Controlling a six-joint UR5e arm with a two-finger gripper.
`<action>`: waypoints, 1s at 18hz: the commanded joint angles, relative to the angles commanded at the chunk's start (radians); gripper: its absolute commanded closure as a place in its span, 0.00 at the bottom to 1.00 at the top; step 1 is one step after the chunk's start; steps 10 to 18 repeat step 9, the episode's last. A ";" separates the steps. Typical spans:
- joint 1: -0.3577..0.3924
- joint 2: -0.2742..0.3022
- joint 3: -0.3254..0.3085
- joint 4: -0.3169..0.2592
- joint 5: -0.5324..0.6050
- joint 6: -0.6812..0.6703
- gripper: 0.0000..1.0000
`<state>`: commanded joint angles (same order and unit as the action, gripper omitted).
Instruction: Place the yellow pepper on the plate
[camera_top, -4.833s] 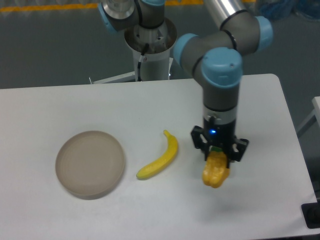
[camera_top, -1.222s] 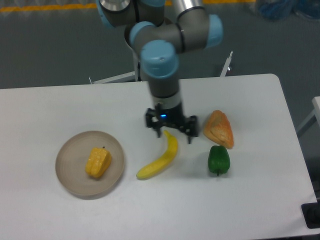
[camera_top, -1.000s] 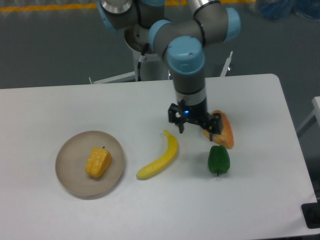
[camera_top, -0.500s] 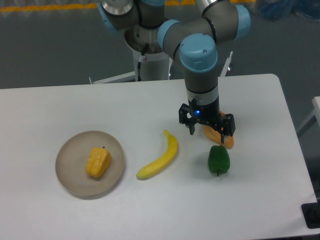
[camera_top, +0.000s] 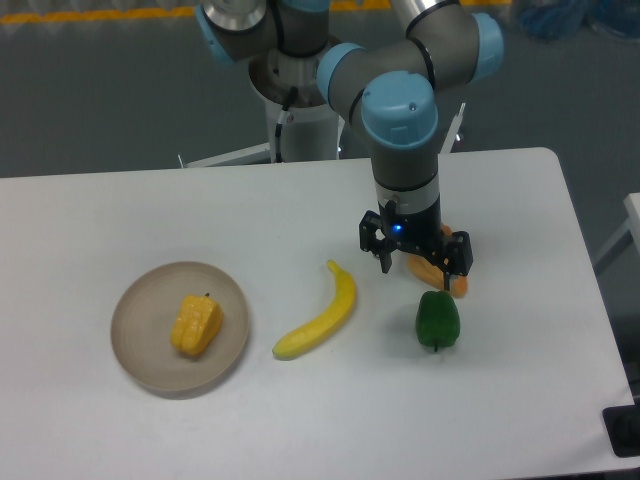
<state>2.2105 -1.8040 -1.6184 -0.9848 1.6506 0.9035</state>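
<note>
You saw the yellow pepper (camera_top: 196, 325) lying on the plate (camera_top: 135, 345), a little to the right of the middle. Nothing was holding it. A few seconds before, the claw (camera_top: 415, 262) had it pinched over the right side of the desk (camera_top: 520, 400), and the plate was bare. So the pepper had been carried across and let go. To me, that means the job was done.

After the drop, the arm went back to the right. About a second earlier the claw was over the top end of the banana (camera_top: 320, 315). Then it moved on, bit by bit, toward the orange thing (camera_top: 447, 276). At this moment it hung right over that orange thing and hid most of it. In the last half second it hardly moved at all.

The claw's two fingers were spread apart, and nothing was between them. The green pepper (camera_top: 437, 320) sat just below the claw, near the orange thing. The banana lay between the plate and the claw. Neither of them had moved in the last second or so.

You had nothing left to do with the yellow pepper, I think.
</note>
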 joint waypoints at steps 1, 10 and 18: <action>0.000 0.000 0.000 0.000 0.000 0.000 0.00; 0.002 0.000 0.005 0.006 0.002 0.002 0.00; 0.002 0.000 0.005 0.006 0.002 0.002 0.00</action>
